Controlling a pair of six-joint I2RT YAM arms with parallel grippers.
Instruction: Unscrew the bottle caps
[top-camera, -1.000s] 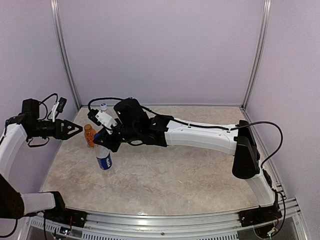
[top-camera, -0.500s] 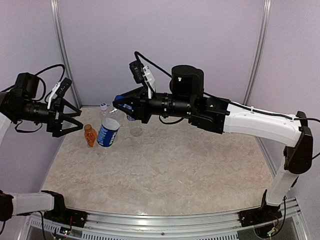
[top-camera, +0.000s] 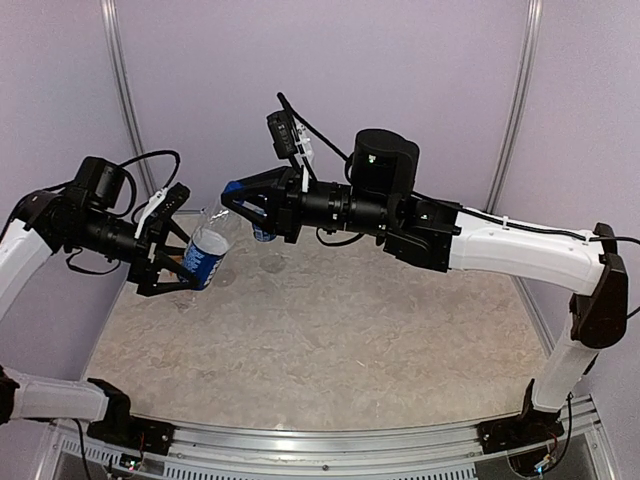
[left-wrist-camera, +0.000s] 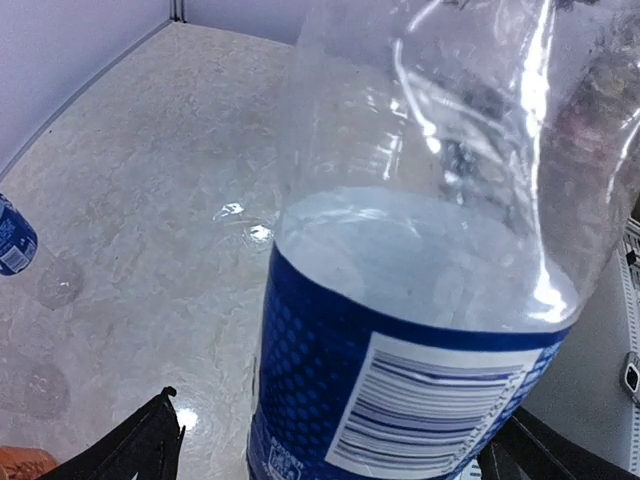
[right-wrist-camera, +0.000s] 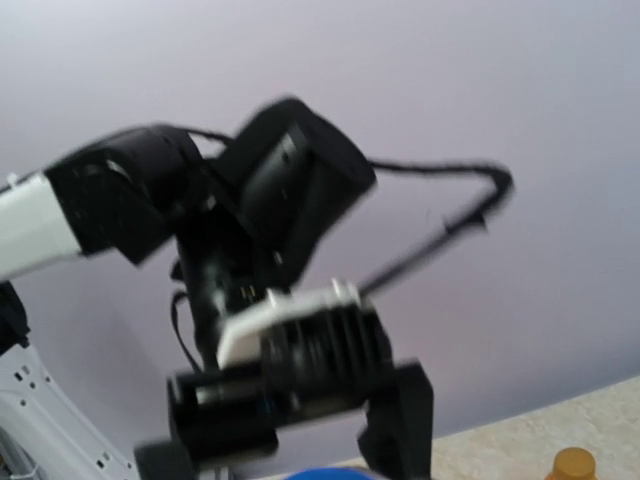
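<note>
Hanging tilted well above the beige marbled table (top-camera: 330, 350), the clear plastic bottle with the blue label (left-wrist-camera: 400, 330) is carried by its blue screw cap (top-camera: 232, 187), on which the right gripper (top-camera: 238, 200) is clamped. The left gripper (top-camera: 188, 258) stands at full spread, one finger on either side of the labelled lower body, not pressing it.

Judged step: handing the bottle over to the left gripper. The next move calls for the left jaws to close firmly on the body, then for the right gripper to open and let go of the cap.

Clearances: the work sits toward the lilac left wall (top-camera: 60, 120), which looks near the left arm and would limit outward swing. A small orange bottle (right-wrist-camera: 575, 462) and a second blue-labelled bottle (left-wrist-camera: 10, 240) lie below, apart from the held bottle.
</note>
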